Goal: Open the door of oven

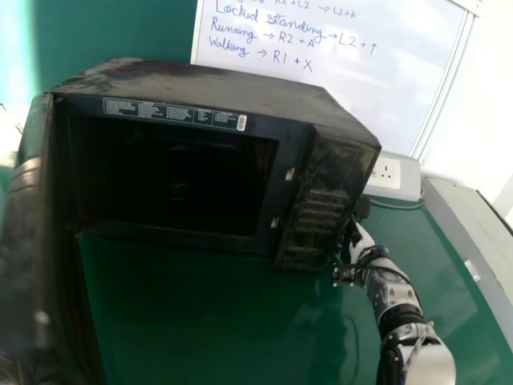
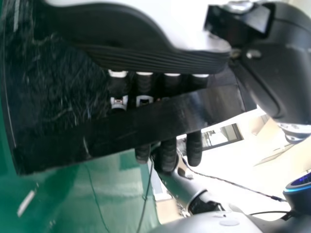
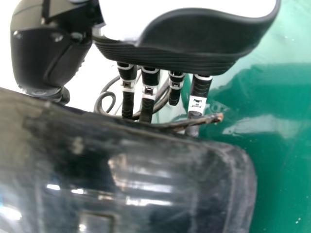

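The scuffed black oven (image 1: pixel 232 80) stands upright before me on the green tabletop (image 1: pixel 216 329), slightly angled. Its door (image 1: pixel 70 297) is wide open, swung toward me on my left, exposing the dark cavity (image 1: pixel 176 176).

Desk: green (image 1: pixel 200 329), smooth and shiny, with pale reflections across its top
Oven: dark, boxy (image 1: pixel 216 84), standing upright on the desk towards the back, its front turned to the head camera
Door: open (image 1: pixel 24 265), standing out from the oven's side at the head view's left
Cable: grey (image 1: pixel 401 205), at the desk's rear, near the oven's right end
Socket box: white (image 1: pixel 407 178), just beside the cable; whether it rests on the desk cannot be told
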`<state>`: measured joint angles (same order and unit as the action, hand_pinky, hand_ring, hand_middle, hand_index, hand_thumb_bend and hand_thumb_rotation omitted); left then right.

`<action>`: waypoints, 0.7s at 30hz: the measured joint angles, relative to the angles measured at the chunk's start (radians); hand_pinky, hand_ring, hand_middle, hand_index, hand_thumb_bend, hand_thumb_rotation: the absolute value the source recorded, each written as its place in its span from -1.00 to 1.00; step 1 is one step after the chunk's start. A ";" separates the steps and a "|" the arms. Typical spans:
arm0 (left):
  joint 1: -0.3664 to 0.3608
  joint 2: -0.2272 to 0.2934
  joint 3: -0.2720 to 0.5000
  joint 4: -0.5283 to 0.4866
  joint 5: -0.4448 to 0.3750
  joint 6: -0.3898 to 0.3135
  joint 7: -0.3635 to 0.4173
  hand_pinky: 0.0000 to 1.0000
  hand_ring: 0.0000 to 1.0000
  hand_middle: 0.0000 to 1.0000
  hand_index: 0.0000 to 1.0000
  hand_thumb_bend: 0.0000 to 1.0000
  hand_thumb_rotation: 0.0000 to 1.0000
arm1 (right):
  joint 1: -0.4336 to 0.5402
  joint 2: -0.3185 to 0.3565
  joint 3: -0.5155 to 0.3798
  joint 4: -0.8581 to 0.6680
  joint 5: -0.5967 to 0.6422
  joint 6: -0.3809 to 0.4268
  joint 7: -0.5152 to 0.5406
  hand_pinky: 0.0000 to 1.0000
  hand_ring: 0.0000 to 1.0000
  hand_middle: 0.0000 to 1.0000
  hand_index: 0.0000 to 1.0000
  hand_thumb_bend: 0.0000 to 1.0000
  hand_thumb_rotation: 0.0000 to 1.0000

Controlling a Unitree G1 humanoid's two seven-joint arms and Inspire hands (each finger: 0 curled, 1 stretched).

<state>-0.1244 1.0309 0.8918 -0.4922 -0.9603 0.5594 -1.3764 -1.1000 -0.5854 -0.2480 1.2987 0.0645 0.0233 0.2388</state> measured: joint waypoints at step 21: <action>-0.041 0.138 0.393 0.937 0.060 -0.234 0.241 -0.97 -0.87 -0.15 -0.04 0.02 -1.00 | 0.000 0.005 0.009 0.004 -0.001 0.004 0.002 0.05 0.20 0.48 0.64 0.45 0.46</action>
<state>-0.1657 1.1691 1.2853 0.4449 -0.8999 0.3251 -1.1355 -1.0998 -0.5801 -0.2391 1.3027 0.0630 0.0277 0.2408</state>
